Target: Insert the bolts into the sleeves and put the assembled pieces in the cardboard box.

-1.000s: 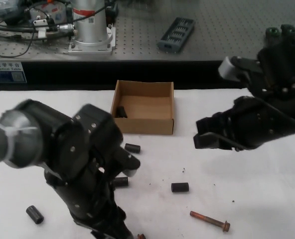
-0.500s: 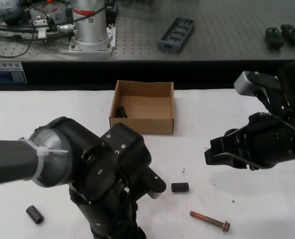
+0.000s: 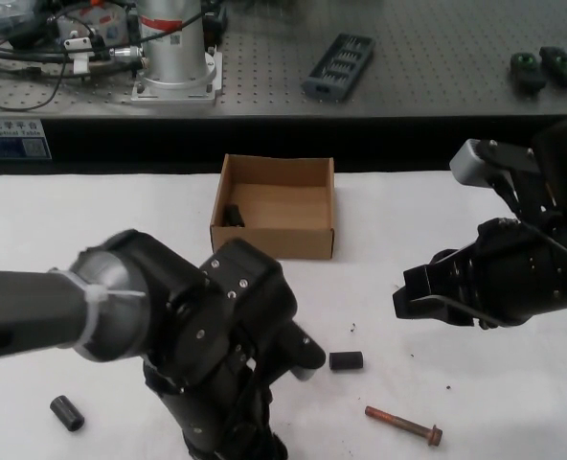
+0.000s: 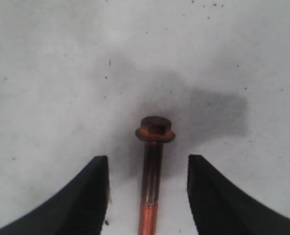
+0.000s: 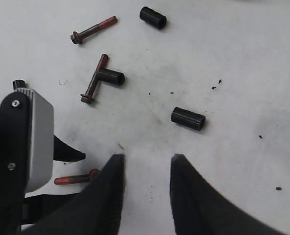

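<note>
Down low over the bench, my left gripper [image 4: 147,160] hangs open, fingers either side of a copper bolt [image 4: 155,131], not touching it. My right gripper [image 5: 146,161] hovers open and empty near a black sleeve [image 5: 188,118]. The box [image 3: 274,241] sits beyond, holding one dark piece [image 3: 232,215].

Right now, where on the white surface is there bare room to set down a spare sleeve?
The white surface is bare left of the cardboard box, and between that box and the right arm. The near right corner past the bolt is free too. Crowded: around the left arm, by the sleeve beside it.
</note>
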Available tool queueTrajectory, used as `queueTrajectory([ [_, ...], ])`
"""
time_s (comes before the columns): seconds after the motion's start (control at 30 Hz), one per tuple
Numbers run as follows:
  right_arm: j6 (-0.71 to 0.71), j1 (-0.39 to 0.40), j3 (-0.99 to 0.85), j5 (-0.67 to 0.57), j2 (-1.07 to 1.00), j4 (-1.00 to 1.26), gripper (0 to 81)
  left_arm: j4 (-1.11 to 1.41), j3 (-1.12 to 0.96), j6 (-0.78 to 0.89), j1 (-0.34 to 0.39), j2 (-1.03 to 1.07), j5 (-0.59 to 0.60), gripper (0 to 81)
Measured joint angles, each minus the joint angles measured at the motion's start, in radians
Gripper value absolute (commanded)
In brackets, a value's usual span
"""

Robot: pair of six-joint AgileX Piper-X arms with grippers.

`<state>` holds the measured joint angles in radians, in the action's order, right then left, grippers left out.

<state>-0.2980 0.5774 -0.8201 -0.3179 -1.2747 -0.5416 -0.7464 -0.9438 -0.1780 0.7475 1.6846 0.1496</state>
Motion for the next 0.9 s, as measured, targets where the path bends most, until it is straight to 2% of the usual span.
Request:
queueTrajectory([
  [0.17,0.000,0.000,0.000,0.000,0.000,0.000,24.7,-0.017,-0.005,-0.005,0.000,0.040,-0.001,35.8],
  [0.37,0.000,0.000,0.000,0.000,0.000,0.000,24.7,-0.019,-0.008,-0.016,0.000,0.046,-0.010,25.3],
  [0.53,0.000,0.000,0.000,0.000,0.000,0.000,24.7,-0.024,-0.012,-0.031,0.000,0.047,-0.017,24.3],
  [0.6,0.000,0.000,0.000,0.000,0.000,0.000,24.7,-0.026,-0.012,-0.035,0.000,0.047,-0.017,20.4],
  [0.8,0.000,0.000,0.000,0.000,0.000,0.000,24.7,-0.056,-0.031,-0.037,0.003,0.052,-0.014,0.6],
  [0.9,0.000,0.000,0.000,0.000,0.000,0.000,24.7,-0.068,-0.059,-0.023,0.006,0.060,0.047,0.6],
])
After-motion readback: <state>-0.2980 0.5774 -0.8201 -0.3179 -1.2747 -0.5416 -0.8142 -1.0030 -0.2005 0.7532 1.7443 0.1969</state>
